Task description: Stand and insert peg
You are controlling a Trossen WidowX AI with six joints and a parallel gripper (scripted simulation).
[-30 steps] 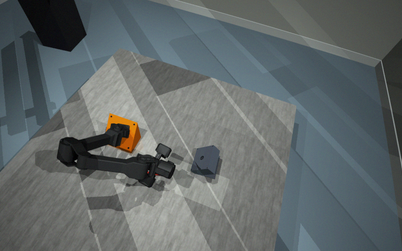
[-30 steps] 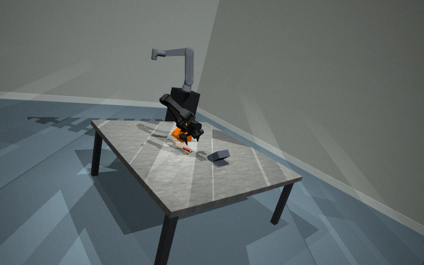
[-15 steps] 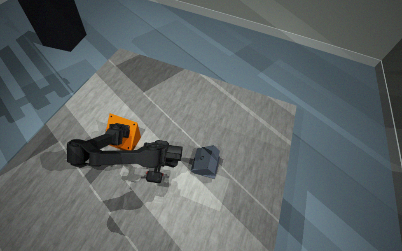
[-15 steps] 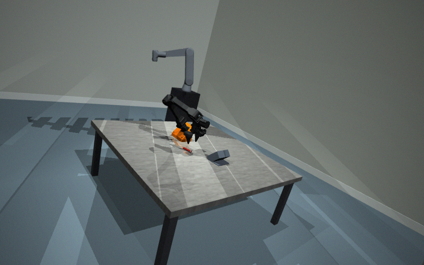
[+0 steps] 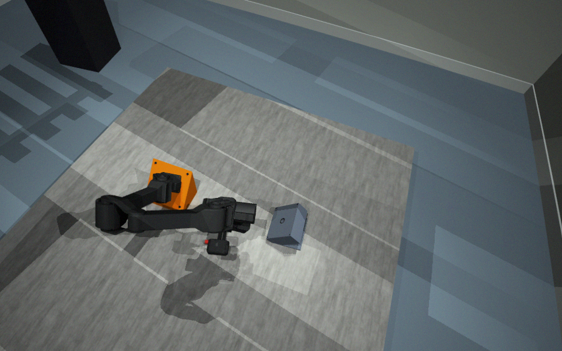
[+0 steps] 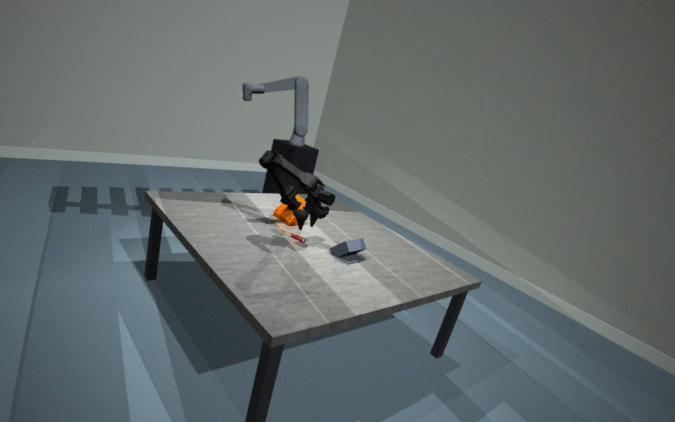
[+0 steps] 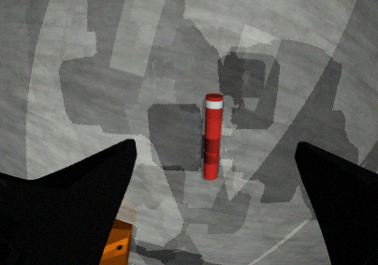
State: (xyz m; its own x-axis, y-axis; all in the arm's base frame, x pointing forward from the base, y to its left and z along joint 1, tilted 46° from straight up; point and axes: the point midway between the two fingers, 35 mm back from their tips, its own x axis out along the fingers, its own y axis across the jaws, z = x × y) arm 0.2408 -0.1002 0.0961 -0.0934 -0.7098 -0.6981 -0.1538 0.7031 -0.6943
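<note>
The red peg (image 5: 206, 241) (image 6: 298, 238) (image 7: 212, 125) lies on its side on the table (image 5: 340, 183) (image 6: 382, 293). In the wrist view its white-banded end is at the top and its plain end points down the view. My gripper (image 6: 306, 227) (image 7: 219, 149) is open and empty above the table and the peg. In the wrist view the peg shows between the two wide-apart black fingers, running lengthwise between them. In the top view the arm hides most of the peg. The blue-grey sloped panel (image 5: 291, 228) (image 6: 349, 245) stands apart from the peg. Its hole (image 5: 282, 220) shows in the top view, empty.
The orange base mount (image 5: 190, 191) (image 6: 290, 216) (image 7: 121, 242) stands behind the peg, under the arm's base. A grey arm (image 6: 301, 107) stands on a black pedestal beyond the table. The panel is farther out from the base than the gripper. Shadows cross the table around the peg.
</note>
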